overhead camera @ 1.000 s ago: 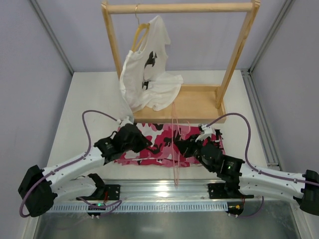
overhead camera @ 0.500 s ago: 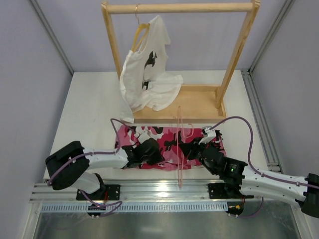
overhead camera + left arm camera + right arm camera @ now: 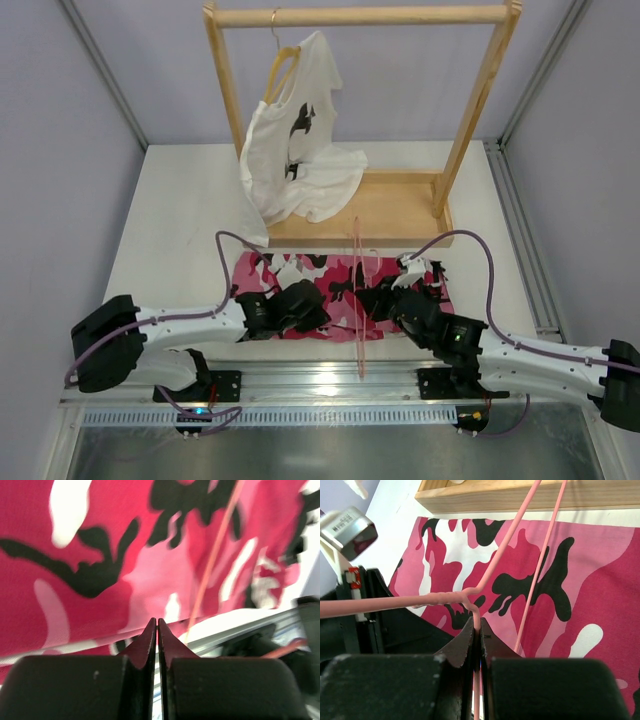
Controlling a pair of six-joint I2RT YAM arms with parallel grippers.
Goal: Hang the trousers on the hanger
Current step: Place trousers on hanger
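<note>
Overhead camera looks down from behind; both wrist cameras sit close over the trousers.

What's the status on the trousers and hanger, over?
Left gripper shut at near edge of trousers, grip unclear. Right gripper shut on hanger, held over the cloth. Trousers not yet on it. Nothing blocking.

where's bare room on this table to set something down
Bare table left of the rack base and trousers, out to the wall; a narrower strip right of them, by the rail. Crowded front middle: left hand, right hand and hanger over the trousers.
</note>
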